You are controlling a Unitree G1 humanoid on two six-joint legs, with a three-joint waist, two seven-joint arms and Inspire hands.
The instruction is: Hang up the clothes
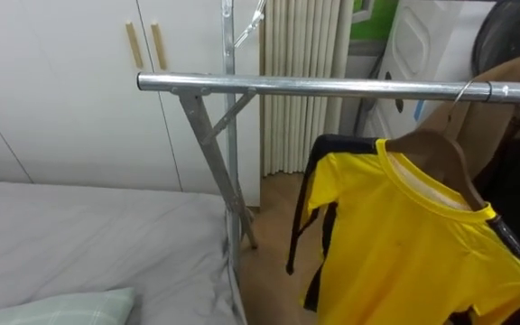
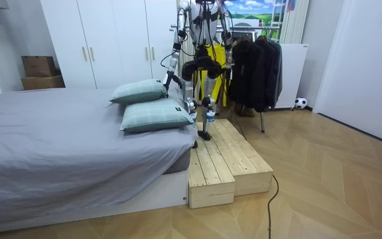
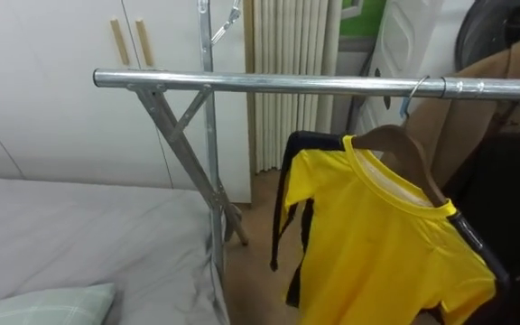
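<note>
- One yellow shirt (image 1: 413, 244) sits on a wooden hanger (image 1: 441, 149) in your left eye view, hooked over the metal rail (image 1: 332, 87) toward its right end.
- Your right eye view has dark clothes (image 3: 513, 199) just behind the shirt and the bed (image 3: 79, 235) lower left.
- Your room view puts the robot on the wooden platform (image 2: 224, 159) at the bed's corner. Its left hand (image 2: 168, 78) hangs low, and it is open.

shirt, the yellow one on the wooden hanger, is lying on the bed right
Not quite. The shirt is yellow and is on the wooden hanger, but it is not lying on the bed. It hangs from the rail by the hanger's hook, beside the bed. The left eye view shows it.
</note>
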